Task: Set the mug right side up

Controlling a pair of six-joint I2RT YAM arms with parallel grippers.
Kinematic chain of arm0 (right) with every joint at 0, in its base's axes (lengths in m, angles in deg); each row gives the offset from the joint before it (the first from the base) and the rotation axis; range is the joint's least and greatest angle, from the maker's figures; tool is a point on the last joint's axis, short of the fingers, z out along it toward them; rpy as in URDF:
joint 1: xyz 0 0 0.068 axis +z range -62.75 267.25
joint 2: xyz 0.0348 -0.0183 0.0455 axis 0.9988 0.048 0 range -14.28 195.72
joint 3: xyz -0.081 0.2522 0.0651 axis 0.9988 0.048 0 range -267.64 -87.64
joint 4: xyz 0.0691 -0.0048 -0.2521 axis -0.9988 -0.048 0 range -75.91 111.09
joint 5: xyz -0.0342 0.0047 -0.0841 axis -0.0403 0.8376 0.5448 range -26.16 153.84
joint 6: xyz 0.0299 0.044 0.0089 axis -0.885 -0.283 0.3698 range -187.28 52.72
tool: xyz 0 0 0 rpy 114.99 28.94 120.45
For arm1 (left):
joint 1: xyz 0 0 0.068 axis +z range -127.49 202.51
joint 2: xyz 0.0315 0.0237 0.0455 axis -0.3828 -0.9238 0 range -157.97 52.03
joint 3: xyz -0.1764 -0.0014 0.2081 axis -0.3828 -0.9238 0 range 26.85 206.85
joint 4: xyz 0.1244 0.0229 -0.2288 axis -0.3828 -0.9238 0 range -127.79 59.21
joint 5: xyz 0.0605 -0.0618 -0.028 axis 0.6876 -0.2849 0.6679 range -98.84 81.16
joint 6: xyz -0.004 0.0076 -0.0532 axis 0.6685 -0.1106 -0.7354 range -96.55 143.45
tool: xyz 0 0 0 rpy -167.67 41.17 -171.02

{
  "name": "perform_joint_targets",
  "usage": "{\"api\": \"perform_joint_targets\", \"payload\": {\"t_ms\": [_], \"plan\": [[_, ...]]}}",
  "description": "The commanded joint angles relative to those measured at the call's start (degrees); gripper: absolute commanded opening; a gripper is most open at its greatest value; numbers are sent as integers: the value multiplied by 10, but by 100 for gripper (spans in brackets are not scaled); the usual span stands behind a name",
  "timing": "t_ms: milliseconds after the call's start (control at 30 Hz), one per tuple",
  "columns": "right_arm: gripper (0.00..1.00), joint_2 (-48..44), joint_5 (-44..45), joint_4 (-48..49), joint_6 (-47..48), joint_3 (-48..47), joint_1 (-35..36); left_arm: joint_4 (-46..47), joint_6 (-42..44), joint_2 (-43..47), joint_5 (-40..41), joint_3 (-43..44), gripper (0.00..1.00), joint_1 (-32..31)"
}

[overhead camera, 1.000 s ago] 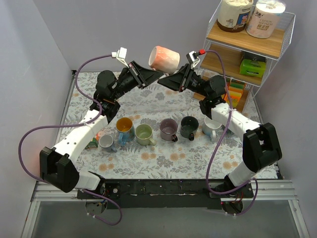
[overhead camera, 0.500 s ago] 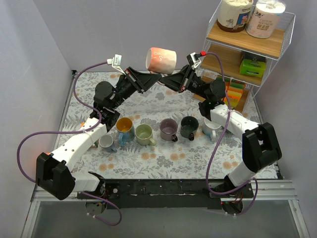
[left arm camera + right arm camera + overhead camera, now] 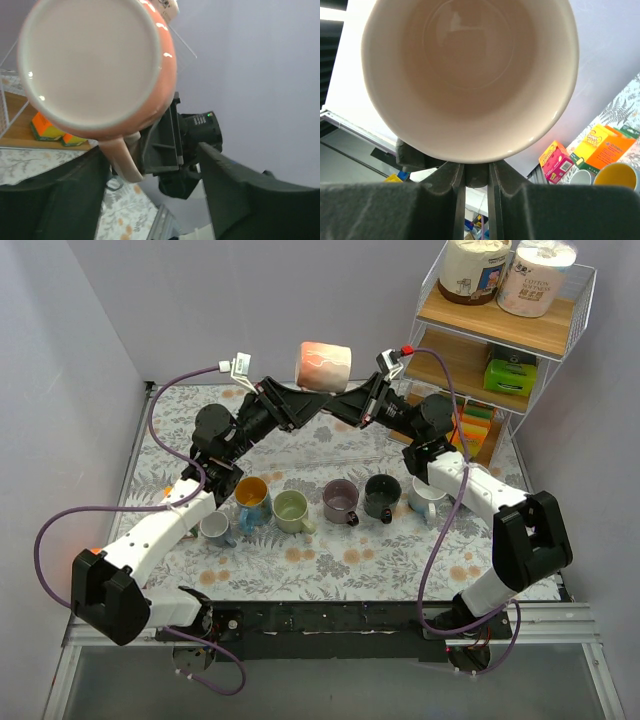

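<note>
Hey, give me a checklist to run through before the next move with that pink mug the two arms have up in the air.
1. Right gripper clamped on the mug: ok, its fingers pinch the handle.
2. Left gripper open: ok, jaws spread wide.
3. Left fingers clear of the handle: cannot tell, they sit close to it.
4. Mug right side up: not ok, it lies on its side in the air.
5. Bare table behind the row of mugs for setting down: ok.
</note>
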Motion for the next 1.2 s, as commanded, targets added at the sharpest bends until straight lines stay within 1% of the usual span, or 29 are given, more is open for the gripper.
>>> {"api": "perform_joint_targets", "payload": {"t_ms": [0, 33, 100, 200, 233, 267, 300, 333, 367, 400, 433, 467, 500, 533, 567, 600, 633, 667, 700, 733, 767, 800, 867, 900, 967, 1000, 1033, 1067, 1167], "plan": [[1, -49, 47, -2, 43, -11, 1, -39, 48, 38, -35, -17, 76, -12], [1, -55, 47, -18, 49, -10, 1, -62, 55, 42, -46, -19, 89, -13], [1, -63, 48, -43, 75, -8, 0, -94, 72, 55, -43, -34, 98, -13], [1, -86, 62, -80, 102, 8, -4, -158, 94, 84, -24, -47, 98, -13], [1, -99, 64, -99, 105, 12, -6, -197, 106, 96, -3, -47, 98, -13], [1, -105, 69, -110, 111, 15, -9, -217, 111, 99, 7, -47, 98, -13], [1, -112, 70, -140, 126, 19, -11, -236, 112, 106, 20, -47, 98, -12], [1, -130, 72, -160, 135, 21, -14, -270, 119, 117, 34, -47, 98, -12], [1, -142, 82, -183, 149, 25, -18, -277, 122, 124, 57, -47, 98, -13], [1, -156, 88, -211, 187, 27, -22, -300, 123, 128, 70, -48, 98, -13], [1, -186, 97, -285, 211, 27, -26, -321, 126, 135, 81, -51, 98, -13], [1, -203, 119, -327, 237, 27, -33, -332, 132, 146, 104, -52, 98, -12], [1, -219, 135, -370, 297, 26, -37, -340, 137, 150, 111, -53, 98, -12], [1, -252, 159, -464, 328, 23, -39, -352, 142, 157, 117, -56, 98, -13], [1, -268, 213, -511, 354, 19, -45, -356, 148, 165, 122, -58, 98, -12], [1, -282, 239, -586, 385, 18, -49, -361, 149, 169, 132, -58, 98, -13], [1, -308, 265, -639, 394, 15, -55, -375, 150, 170, 134, -53, 98, -12], [1, -320, 311, -681, 401, 2, -68, -382, 152, 170, 132, -40, 98, -13], [1, -331, 338, -754, 424, -4, -72, -387, 163, 167, 119, -33, 98, -13], [1, -351, 366, -787, 435, -10, -74, -398, 167, 167, 116, -32, 98, -13], [1, -360, 420, -815, 447, -17, -83, -401, 170, 167, 117, -33, 98, -13], [1, -368, 445, -866, 463, -19, -87, -403, 172, 170, 120, -38, 98, -13], [1, -391, 517, -903, 475, -25, -104, -402, 173, 173, 113, -45, 98, -12], [1, -397, 542, -931, 503, -32, -110, -399, 174, 173, 106, -50, 98, -13], [1, -407, 604, -961, 518, -44, -125, -380, 174, 174, 76, -56, 98, -13], [1, -407, 620, -989, 541, -60, -130, -374, 172, 172, 67, -56, 98, -13], [1, -406, 638, -1002, 546, -64, -133, -370, 171, 165, 58, -54, 98, -12], [1, -407, 677, -1017, 549, -68, -141, -369, 172, 159, 52, -54, 98, -13], [1, -420, 734, -1040, 552, -66, -155, -363, 170, 140, 41, -48, 98, -12]]}}
